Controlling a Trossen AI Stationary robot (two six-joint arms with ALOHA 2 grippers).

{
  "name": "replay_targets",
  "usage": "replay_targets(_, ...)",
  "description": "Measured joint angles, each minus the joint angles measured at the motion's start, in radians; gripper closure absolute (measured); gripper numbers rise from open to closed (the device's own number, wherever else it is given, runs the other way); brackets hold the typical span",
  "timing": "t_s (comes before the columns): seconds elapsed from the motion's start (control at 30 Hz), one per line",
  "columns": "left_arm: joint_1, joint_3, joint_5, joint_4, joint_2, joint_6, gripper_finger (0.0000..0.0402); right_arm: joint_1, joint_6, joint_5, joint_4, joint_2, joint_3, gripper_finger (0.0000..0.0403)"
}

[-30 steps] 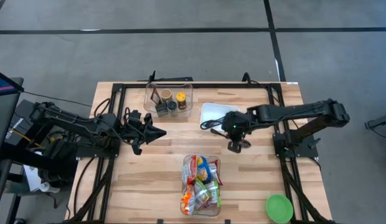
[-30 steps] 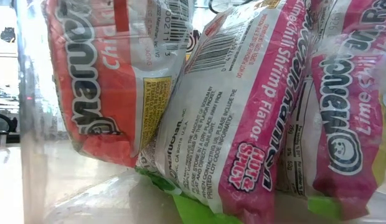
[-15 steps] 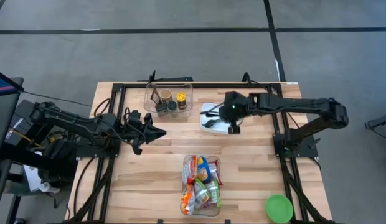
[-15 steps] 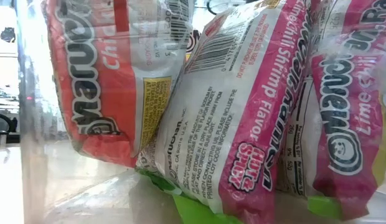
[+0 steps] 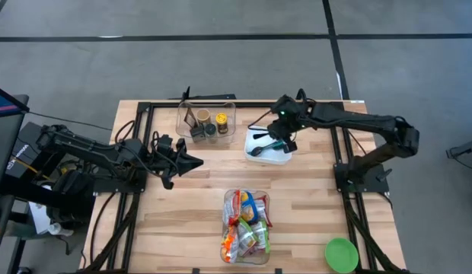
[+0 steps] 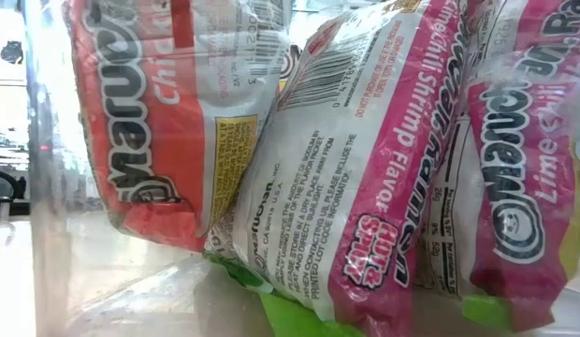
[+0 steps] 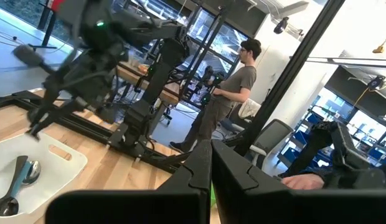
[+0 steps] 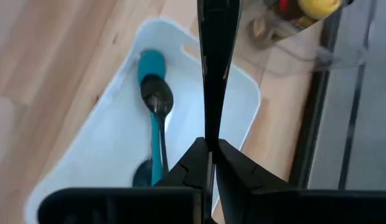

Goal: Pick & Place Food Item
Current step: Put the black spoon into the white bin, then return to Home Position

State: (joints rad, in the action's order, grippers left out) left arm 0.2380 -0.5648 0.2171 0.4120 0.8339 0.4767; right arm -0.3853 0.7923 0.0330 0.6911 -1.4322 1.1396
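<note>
Right gripper [image 5: 280,141] above white tray [image 5: 260,156], fingers pinched on dark utensil handle [image 8: 216,56]; lower over spoons [image 8: 154,106], release gently. Left gripper [image 5: 192,161] closed, empty, idle.

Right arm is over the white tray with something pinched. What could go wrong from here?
1. The right gripper holds a thin dark utensil by its end only, above the white tray; it could twist or slip on release.
2. Spoons already lie in the tray; a drop may land on them and bounce out.
3. The clear bin of jars stands close beside the tray; the arm could clip it.
</note>
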Motion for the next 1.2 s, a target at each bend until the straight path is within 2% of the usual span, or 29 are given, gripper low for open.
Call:
replay_targets(0.47,0.000,0.000,-0.003,0.000,0.000,0.000,0.0402,0.021,0.027,0.004,-0.004,-0.215,0.000,0.0387)
replay_targets(0.77,0.000,0.000,-0.003,0.000,0.000,0.000,0.0402,0.038,-0.109,-0.003,-0.025,-0.311,0.020,0.0386)
replay_targets(1.2,0.000,0.000,0.001,0.000,0.000,0.000,0.0402,0.021,-0.195,-0.007,-0.019,-0.343,0.057,0.0359)
